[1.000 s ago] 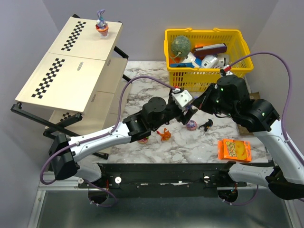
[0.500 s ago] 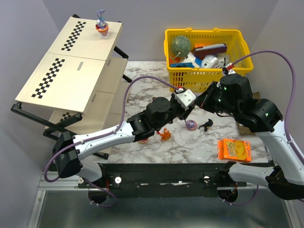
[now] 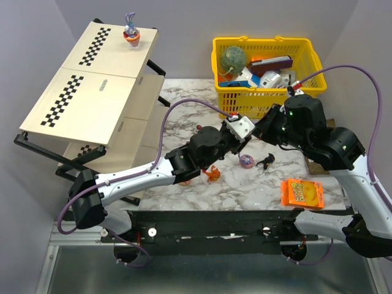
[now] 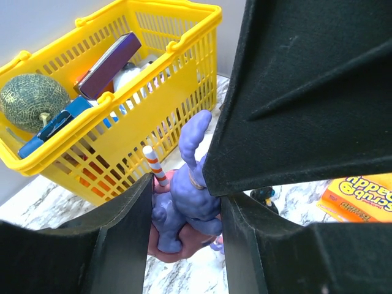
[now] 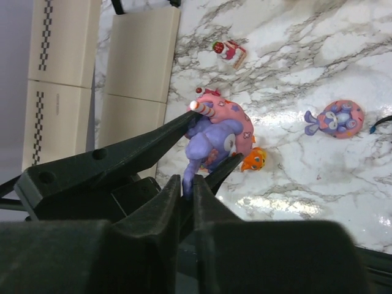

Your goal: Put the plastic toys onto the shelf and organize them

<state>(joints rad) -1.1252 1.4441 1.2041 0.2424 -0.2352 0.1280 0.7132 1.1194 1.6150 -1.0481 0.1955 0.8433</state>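
High above the marble desk [image 3: 245,190], meeting claw to claw in mid-air. Gripping the purple rabbit [image 4: 187,205] with the left claw [image 4: 185,214] — pressing one black finger against each flank, with the pink doughnut base tucked underneath and a red-and-white striped straw poking up beside the ears. Facing it from the opposite side, the right claw [image 5: 185,180]: nearly together, leaving only a thin slit, with one long purple ear running into that slit. Cannot tell whether pinching that ear or merely flanking it.

Down on the desk, loose, below the held toy: a second rabbit [image 5: 335,118] lying flat on its pink doughnut, near a black figurine [image 3: 266,162]; an orange figurine [image 5: 253,159] closer to the front edge; a red-and-white piece [image 5: 229,50] close to the lower panels of the shelf [image 3: 92,92].

Off to the left, that shelf — slanted, with beige panels and black-and-white checkered strips on a black frame. Carrying a purple-eared rabbit [image 3: 130,32] in an orange cup, upright at the far end of the top tier.

At the back right, a yellow basket [image 3: 269,46] with a green ball [image 4: 33,101] and some boxes inside. At the front right, an orange packet [image 3: 302,193] lying flat on the desk, apart from the toys.
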